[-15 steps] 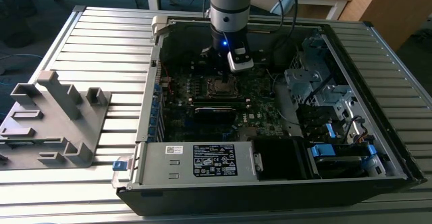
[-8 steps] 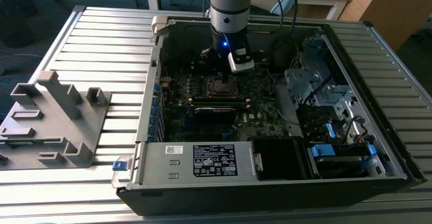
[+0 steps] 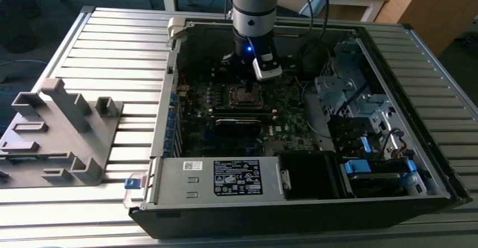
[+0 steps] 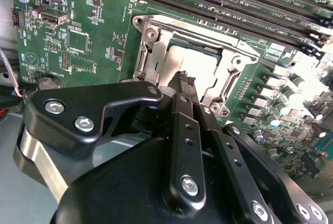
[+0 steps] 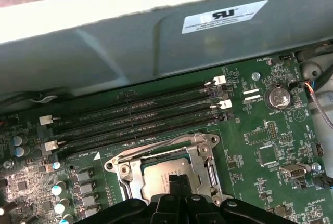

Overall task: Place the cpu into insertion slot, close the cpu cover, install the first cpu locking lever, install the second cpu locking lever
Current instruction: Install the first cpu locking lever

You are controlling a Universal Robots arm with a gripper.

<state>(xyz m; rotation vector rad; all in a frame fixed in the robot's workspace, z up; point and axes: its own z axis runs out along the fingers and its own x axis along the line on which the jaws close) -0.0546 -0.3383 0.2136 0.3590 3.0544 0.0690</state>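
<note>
The cpu [image 4: 195, 65] lies seated under the closed cpu cover [image 4: 156, 52]; the gripper [image 4: 184, 83], jaws together, should press squarely, I judge.

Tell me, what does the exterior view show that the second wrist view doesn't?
Exterior view alone: the open computer case lying on a slatted table, a grey fixture and the labelled power-supply box. Second wrist view alone: the cpu framed by the cpu cover, seen close. Both: the gripper poised at the socket, fingers together.
</note>
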